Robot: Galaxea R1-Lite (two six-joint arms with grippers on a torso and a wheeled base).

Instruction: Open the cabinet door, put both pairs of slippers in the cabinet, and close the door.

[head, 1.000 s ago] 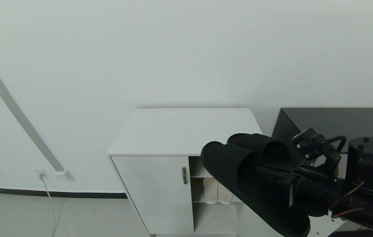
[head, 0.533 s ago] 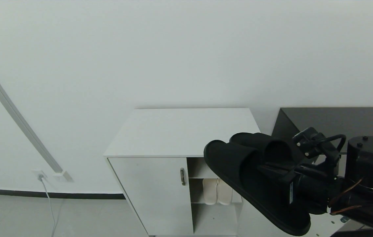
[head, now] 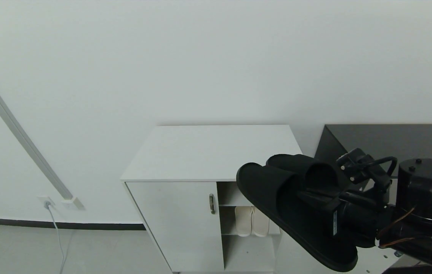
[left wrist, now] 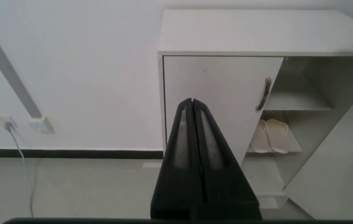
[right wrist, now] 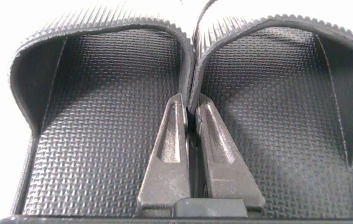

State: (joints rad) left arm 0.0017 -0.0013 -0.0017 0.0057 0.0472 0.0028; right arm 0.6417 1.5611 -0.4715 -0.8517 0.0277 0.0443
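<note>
The right end effector (right wrist: 190, 102) is closed on the pair of black slippers (head: 277, 194). In the right wrist view its two fingers (right wrist: 167, 149) lie nearly together and pinch the touching inner side walls of the two slippers, which sit side by side with their ribbed straps away from the wrist. In the head view the pair hangs in the air in front of the white cabinet (head: 208, 152), toes pointing towards it and up. The slippers cover the right part of the open compartment and rest on no shelf.

The cabinet stands on the floor against the white wall. Its left door (head: 178, 220) is shut, with a small upright handle (head: 212, 203) at its inner edge. The right door (left wrist: 344, 162) is swung out, so the shelves show. A pair of white slippers (head: 252, 220) sits side by side on the middle shelf (left wrist: 288, 149), heels outward, just beside the edge of the shut door.

The left end effector (left wrist: 192, 102) is closed with its fingers pressed flat together and holds nothing. It points at the shut left door, well apart from it.

A wall socket (head: 45, 200) with a cable hanging to the floor sits to the left of the cabinet, below a slanted grey strip (head: 14, 129) on the wall.
</note>
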